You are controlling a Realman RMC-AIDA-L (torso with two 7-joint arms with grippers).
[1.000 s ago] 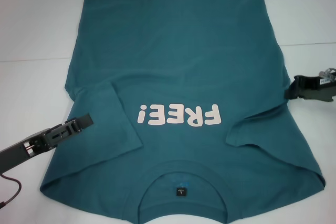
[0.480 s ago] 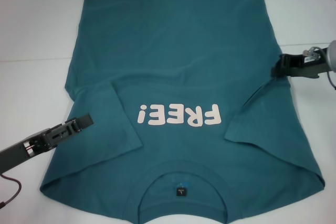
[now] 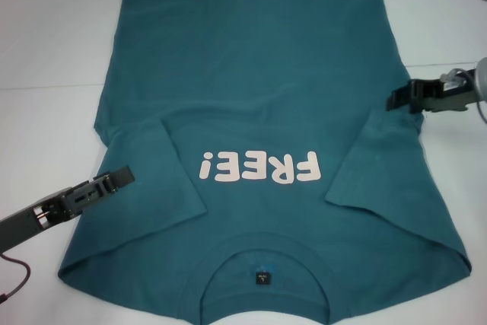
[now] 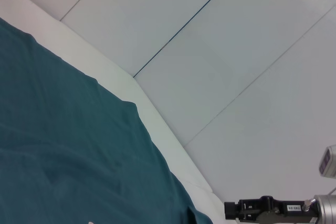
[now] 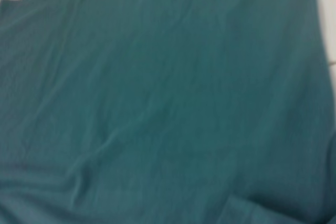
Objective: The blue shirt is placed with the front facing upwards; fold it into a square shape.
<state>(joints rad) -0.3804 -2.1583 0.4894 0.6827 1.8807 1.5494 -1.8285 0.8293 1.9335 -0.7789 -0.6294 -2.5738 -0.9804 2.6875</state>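
Right gripper (image 3: pixel 397 100) risen, pulled off blue shirt (image 3: pixel 259 74); right sleeve lies folded in. Fingers: left open, can't tell right side. Left gripper (image 3: pixel 122 177) unmoved over left sleeve.

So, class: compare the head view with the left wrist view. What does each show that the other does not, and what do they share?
Only the head view shows the FREE! lettering, the neck label, both sleeves folded inward and the left tool over the shirt. Only the left wrist view shows the seams on the pale surface beyond the table edge. Both show the shirt lying on the table and the right tool by the shirt's side.
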